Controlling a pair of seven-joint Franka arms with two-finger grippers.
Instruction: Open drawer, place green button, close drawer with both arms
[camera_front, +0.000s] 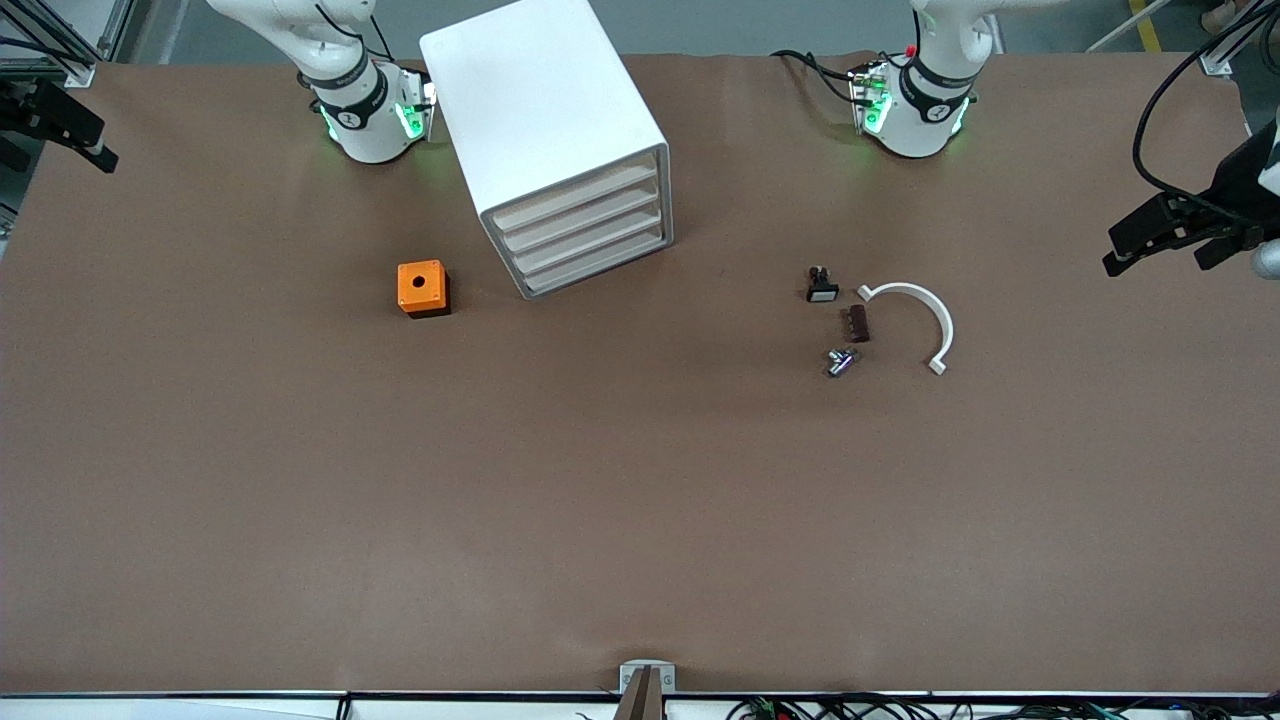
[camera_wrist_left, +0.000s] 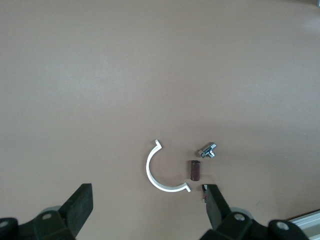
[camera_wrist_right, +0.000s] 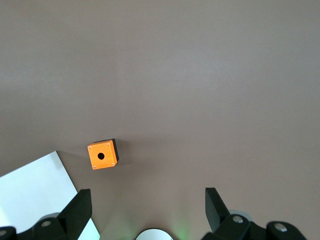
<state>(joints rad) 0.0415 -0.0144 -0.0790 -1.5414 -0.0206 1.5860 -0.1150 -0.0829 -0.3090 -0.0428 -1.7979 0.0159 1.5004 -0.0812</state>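
The drawer (camera_front: 575, 205) is one of four alike, stacked in a white cabinet (camera_front: 545, 110) and all pushed in flush. We cannot tell which of them is meant. The cabinet stands on the brown counter (camera_front: 640, 500) close to the right arm's base, turned at an angle so that its front looks toward the front camera and partly toward the left arm's end.

We begin at the right arm's end. The right tool (camera_front: 95, 150) hangs in the air over the edge of the counter. Its fingers are spread wide and have hold of nothing. The right wrist view shows the same wide gap (camera_wrist_right: 145, 207), with the cube (camera_wrist_right: 102, 154) and a corner of the cabinet (camera_wrist_right: 35, 185) below.

The orange cube (camera_front: 422, 287), with a hole in its top, sits beside the cabinet, toward the right arm's end.

Well apart, toward the left arm's end, lies a small cluster. A black part with a white face (camera_front: 822, 285) is farthest from the front camera. A brown cylinder (camera_front: 857, 323) lies nearer, and the button (camera_front: 840, 362) nearest. The button lies on its side and looks silvery and bluish to us. A white half-ring (camera_front: 925, 315) curves just beside these three.

The left tool (camera_front: 1125, 245) hangs over the counter's edge at the left arm's end, fingers equally wide apart and empty. Its wrist view (camera_wrist_left: 147, 210) looks down on the half-ring (camera_wrist_left: 160, 175), cylinder (camera_wrist_left: 194, 170) and button (camera_wrist_left: 207, 150).
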